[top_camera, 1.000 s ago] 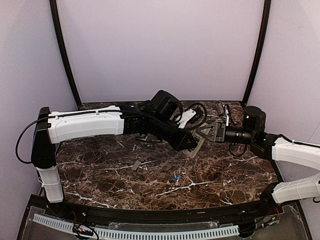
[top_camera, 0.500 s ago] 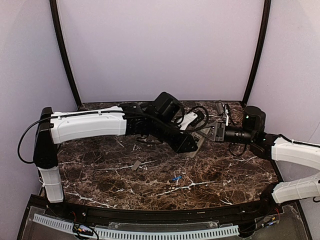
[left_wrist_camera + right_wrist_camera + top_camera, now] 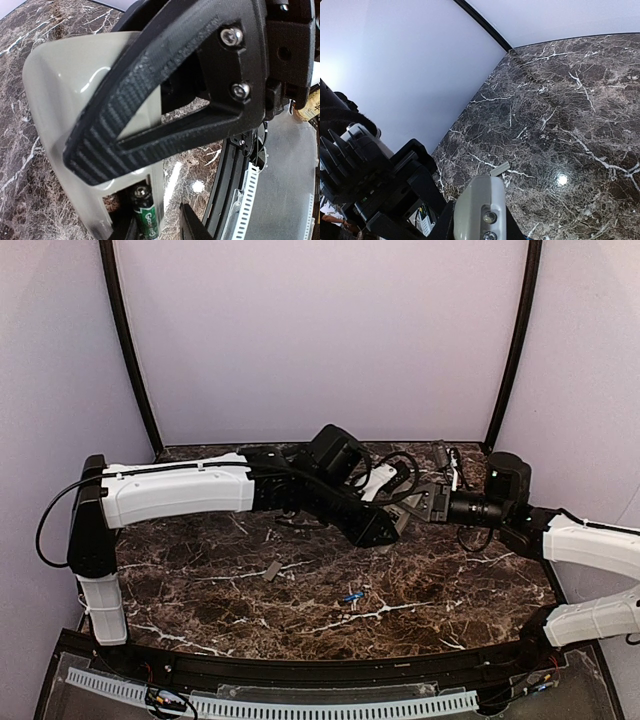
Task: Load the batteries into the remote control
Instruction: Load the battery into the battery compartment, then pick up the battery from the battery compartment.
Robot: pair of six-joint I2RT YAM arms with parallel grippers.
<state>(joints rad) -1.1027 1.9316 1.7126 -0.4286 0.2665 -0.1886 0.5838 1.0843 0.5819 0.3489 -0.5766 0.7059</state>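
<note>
Grey-backed remote control (image 3: 70, 90), far and right of centre over the surface (image 3: 200, 600), clamped in my right end effector (image 3: 425, 503). One battery (image 3: 144, 216) sits in its recess. My left end effector (image 3: 378, 530) has just parted slightly and holds nothing, so I judge that cell released. Second battery (image 3: 351, 596) lies near centre, likely next.

We look down from above and behind over the whole tabletop (image 3: 200, 590). Our left wrist view sits tight against the remote control (image 3: 55, 95); our right wrist view shares it, facing across the tabletop.
</note>
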